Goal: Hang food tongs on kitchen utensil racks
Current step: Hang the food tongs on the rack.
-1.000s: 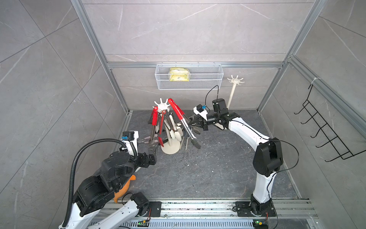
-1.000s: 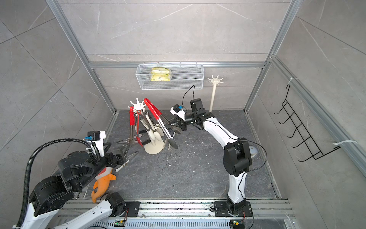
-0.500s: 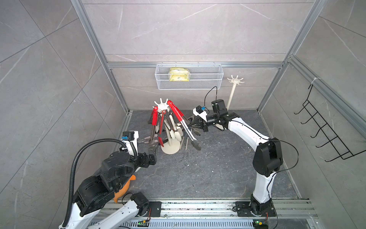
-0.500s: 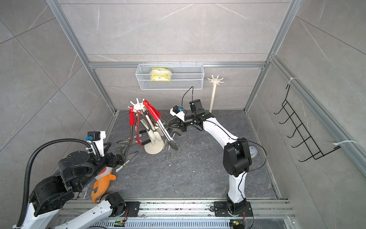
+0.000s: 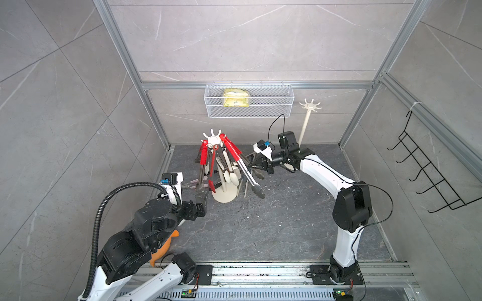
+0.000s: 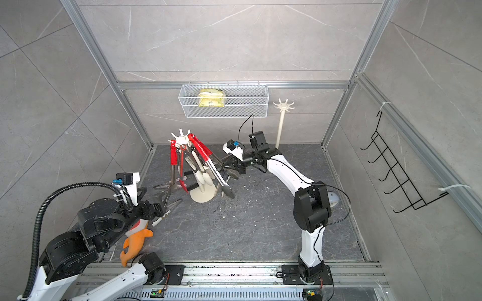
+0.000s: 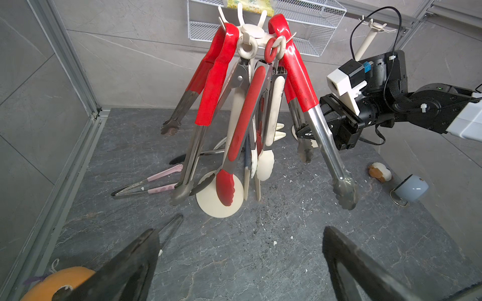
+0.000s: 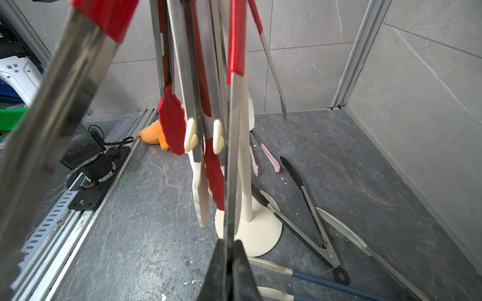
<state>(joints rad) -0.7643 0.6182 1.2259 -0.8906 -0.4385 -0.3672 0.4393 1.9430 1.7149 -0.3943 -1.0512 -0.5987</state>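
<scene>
One grey stone-look floor [image 5: 260, 229]: carries both post racks and the loose tongs.
Black wire hook rack [image 5: 430, 179]: fixed to the side wall at 3 o'clock in both top views.
Cream pronged post rack [image 5: 223, 198]: upright on its round base at 10 o'clock of the floor's middle.
Second cream post rack [image 5: 305, 122]: at 1 o'clock, close to the back wall.
Hung food tongs [image 7: 245, 117]: several pairs, red-tipped, cream-tipped and bare steel, dangling from the nearer rack's prongs.
Red-sleeved steel tongs [image 7: 297, 75]: hooked over a prong on the rack's 3 o'clock side, arms splayed.
Right gripper [image 5: 252, 164]: at 3 o'clock of the post, fingers pinched together on one steel arm of those tongs.
Left gripper [image 7: 241, 234]: at 8 o'clock of the base, fingers spread wide, holding nothing.
Pink-tipped tongs [image 7: 151, 182]: flat on the floor at 9 o'clock of the base.
Black-tipped tongs [image 8: 302, 208]: flat on the floor at 11 o'clock of the base.
</scene>
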